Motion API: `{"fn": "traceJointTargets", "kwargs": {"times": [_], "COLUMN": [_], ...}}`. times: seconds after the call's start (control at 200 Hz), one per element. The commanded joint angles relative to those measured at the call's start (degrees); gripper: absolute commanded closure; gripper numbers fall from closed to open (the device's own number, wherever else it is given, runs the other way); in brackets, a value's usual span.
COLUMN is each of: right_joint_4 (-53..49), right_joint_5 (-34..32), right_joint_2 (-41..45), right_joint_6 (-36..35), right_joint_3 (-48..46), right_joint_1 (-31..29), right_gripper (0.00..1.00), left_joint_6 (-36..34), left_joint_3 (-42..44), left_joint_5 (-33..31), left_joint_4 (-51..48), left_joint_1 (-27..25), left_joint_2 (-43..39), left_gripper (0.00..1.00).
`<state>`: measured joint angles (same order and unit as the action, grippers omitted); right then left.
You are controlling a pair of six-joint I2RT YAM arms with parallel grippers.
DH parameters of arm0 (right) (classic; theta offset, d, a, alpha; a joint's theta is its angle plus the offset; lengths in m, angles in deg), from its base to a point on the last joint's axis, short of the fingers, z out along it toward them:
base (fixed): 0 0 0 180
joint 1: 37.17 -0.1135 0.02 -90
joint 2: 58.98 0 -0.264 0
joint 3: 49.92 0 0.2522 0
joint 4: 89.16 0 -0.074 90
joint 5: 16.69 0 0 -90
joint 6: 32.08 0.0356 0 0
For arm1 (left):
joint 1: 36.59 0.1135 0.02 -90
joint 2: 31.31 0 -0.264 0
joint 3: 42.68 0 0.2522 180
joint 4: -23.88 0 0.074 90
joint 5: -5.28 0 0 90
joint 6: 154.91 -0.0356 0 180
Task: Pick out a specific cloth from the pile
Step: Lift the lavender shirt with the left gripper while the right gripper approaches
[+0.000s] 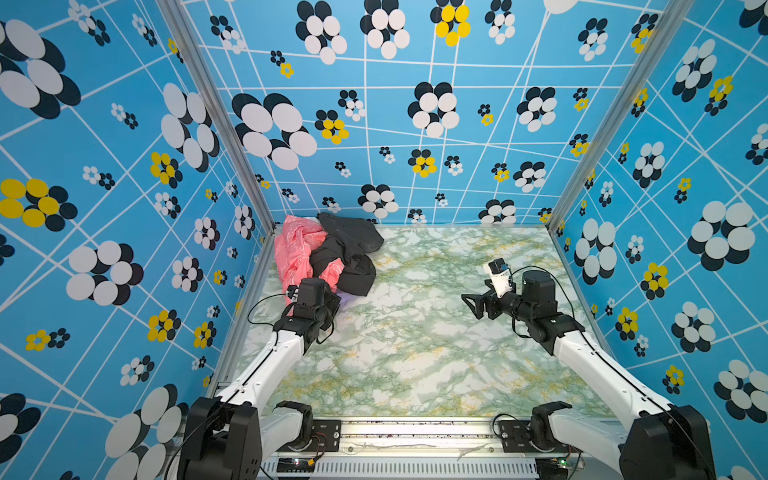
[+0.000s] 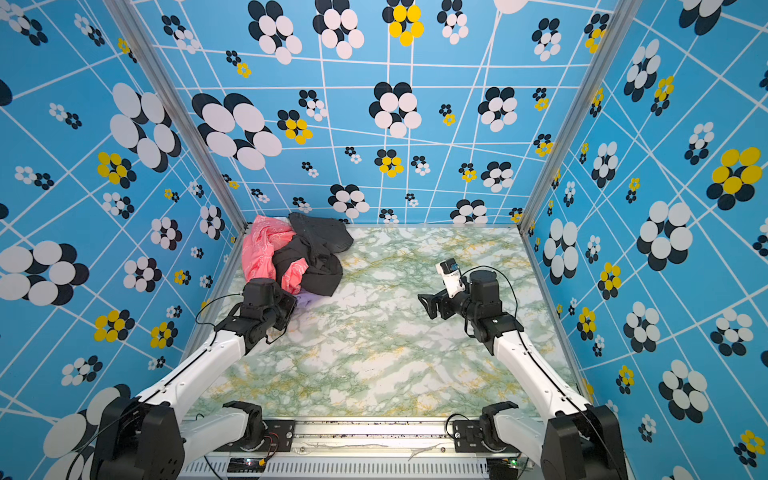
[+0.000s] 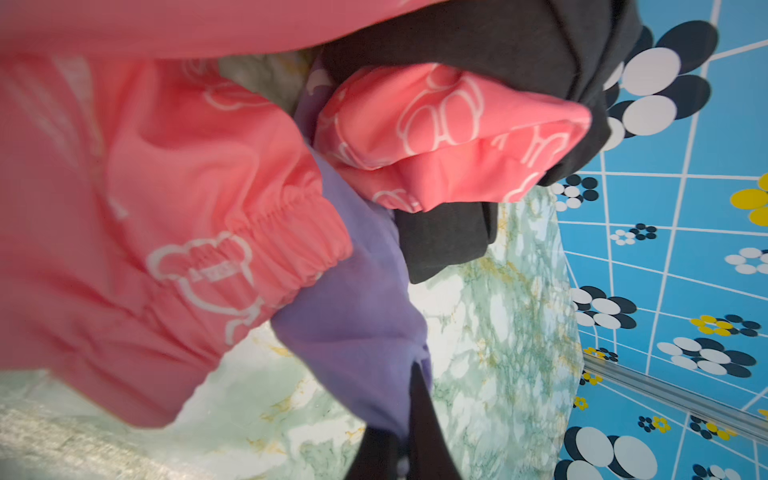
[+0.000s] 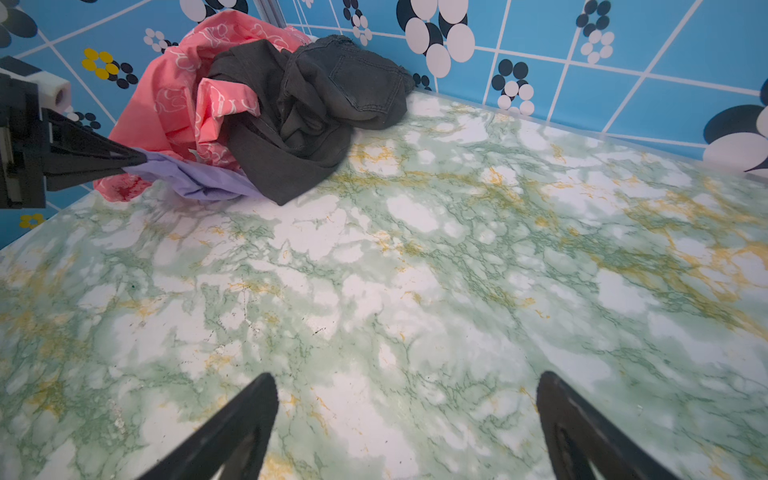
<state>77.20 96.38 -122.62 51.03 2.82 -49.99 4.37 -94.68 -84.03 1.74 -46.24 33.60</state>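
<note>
One lilac cloth (image 4: 199,180) lies at the edge of the pile (image 4: 266,95) that faces the left gripper (image 4: 141,160). We note a corner of it clamped between that gripper's two black fingers, which are pressed together on the fabric. The lilac fold fans out straight ahead of the tips. We cannot tell whether the pinched corner is clear of the table (image 4: 415,270).

In the left wrist view the cloth (image 3: 353,316) runs away from the fingers and disappears under the other garments. In both top views we see only a small lilac patch (image 1: 345,297) (image 2: 305,298) beside the gripper body.

Just beyond the fingertips, a salmon-pink cloth (image 4: 166,104) with white squiggle print lies over the lilac one, its gathered elastic hem touching the lilac fabric. To one side of the tips a black garment (image 4: 286,170) overlaps both. Farthest from these fingers, a dark grey piece (image 4: 357,83) with a stitched pocket rests against the blue patterned wall (image 4: 623,41).

The right gripper (image 4: 407,376) is well apart from the pile. Its fingers stand wide apart with nothing between them and only bare marble-patterned table beneath. In a top view its tips (image 1: 471,305) point across the table toward the left arm's side.
</note>
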Motion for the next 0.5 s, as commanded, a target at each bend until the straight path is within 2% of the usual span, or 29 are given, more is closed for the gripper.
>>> {"fn": "traceJointTargets", "kwargs": {"times": [0.0, 0.495], "right_joint_4": [-2.0, -2.1], "right_joint_5": [0.7, 0.0], "right_joint_2": [-0.1, -1.3], "right_joint_6": [-0.7, -0.8], "right_joint_3": [0.9, 2.0], "right_joint_1": [-0.6, -1.3], "right_gripper": [0.01, 0.01], "left_joint_6": [-5.2, -15.6], "left_joint_3": [-3.7, -15.0], "left_joint_5": [-1.6, -1.9], "left_joint_4": [-2.9, -3.7], "left_joint_1": [0.8, 1.0], "left_joint_2": [-1.9, -4.5], "left_gripper": [1.0, 1.0]}}
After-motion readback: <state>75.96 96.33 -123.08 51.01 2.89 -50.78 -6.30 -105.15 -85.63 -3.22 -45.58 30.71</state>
